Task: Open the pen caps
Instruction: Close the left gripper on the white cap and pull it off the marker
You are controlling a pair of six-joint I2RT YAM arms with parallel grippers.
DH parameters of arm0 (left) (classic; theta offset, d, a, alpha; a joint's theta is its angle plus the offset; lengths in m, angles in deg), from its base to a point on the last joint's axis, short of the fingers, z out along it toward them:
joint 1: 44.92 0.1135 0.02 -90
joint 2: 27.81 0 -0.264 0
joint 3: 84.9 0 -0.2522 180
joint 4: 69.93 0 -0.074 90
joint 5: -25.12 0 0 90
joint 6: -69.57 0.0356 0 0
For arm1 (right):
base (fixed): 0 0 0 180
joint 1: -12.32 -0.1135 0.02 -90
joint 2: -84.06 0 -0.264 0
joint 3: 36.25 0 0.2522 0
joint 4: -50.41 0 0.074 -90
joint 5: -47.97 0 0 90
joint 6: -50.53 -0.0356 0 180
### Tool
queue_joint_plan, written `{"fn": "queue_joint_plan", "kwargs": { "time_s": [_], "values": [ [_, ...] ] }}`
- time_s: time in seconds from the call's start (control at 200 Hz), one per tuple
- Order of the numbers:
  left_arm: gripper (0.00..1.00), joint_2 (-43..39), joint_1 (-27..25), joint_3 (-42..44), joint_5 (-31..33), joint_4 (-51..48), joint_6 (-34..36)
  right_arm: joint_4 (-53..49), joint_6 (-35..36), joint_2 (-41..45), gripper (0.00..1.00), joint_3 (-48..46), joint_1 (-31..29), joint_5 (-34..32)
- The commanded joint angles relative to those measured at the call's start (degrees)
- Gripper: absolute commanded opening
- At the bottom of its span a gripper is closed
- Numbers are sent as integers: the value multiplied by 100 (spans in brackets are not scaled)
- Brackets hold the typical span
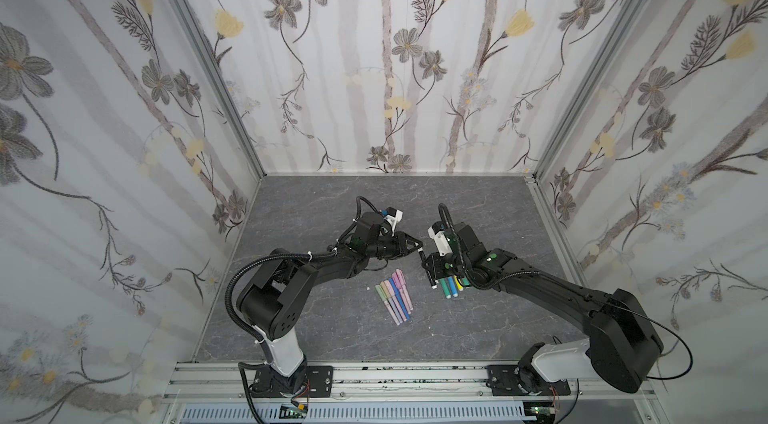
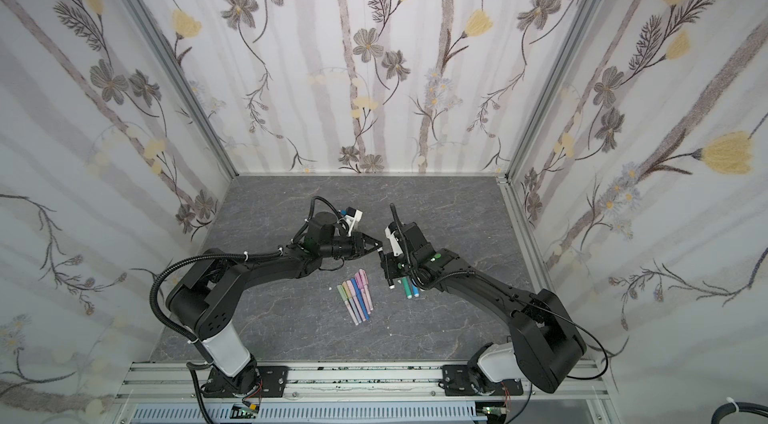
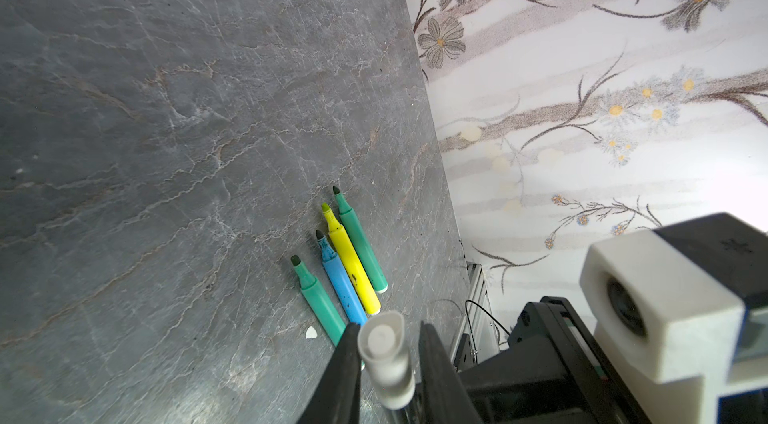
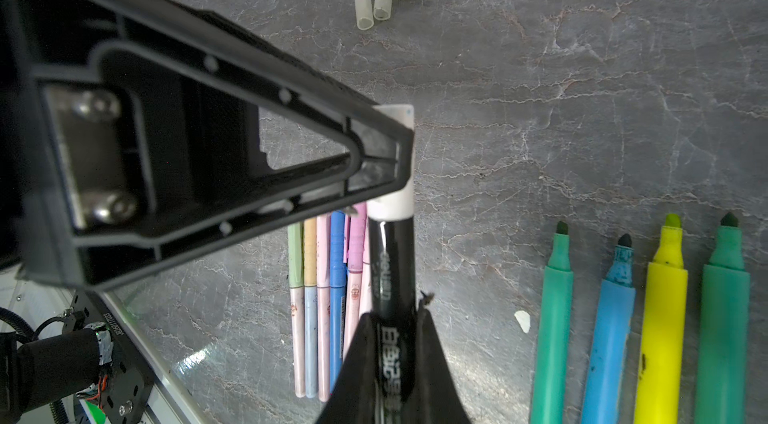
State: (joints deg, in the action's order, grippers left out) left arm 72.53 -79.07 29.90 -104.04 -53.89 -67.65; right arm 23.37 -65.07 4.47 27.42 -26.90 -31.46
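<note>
Clenched on the black pen [image 4: 390,260], the right hand [image 4: 395,309] steadies it above the surface [image 4: 582,110] while the left hand [image 3: 388,326] straddles its whitish cap [image 3: 386,359], set for a straight pull, though whether it already pinches that cap, one cannot tell.

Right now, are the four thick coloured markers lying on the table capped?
No, the four thick markers lie uncapped, their felt tips bare.

- Black pen [image 4: 392,272]: lower barrel hidden inside the right gripper [image 4: 395,312], then cut off at the wrist view's edge.
- Translucent cap [image 4: 395,203]: mostly behind the left gripper [image 4: 403,156]; whether it is actually pinched is unclear.
- Thick pens [image 1: 449,291]: half under the right arm [image 1: 540,289] in both top views.
</note>
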Motion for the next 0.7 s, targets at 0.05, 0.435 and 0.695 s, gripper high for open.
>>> {"fn": "queue_joint_plan", "kwargs": {
  "time_s": [0.05, 0.435, 0.695],
  "values": [
    [17, 34, -5, -55, -115, 306, -101, 190, -39, -34, 0, 54, -5, 24],
    [0, 113, -13, -158, -163, 344, -139, 190, -24, -92, 0, 19, -6, 14],
    [0, 231, -15, -393, -201, 287, -171, 130, 36, -157, 16, 8, -6, -7]
  ]
}}
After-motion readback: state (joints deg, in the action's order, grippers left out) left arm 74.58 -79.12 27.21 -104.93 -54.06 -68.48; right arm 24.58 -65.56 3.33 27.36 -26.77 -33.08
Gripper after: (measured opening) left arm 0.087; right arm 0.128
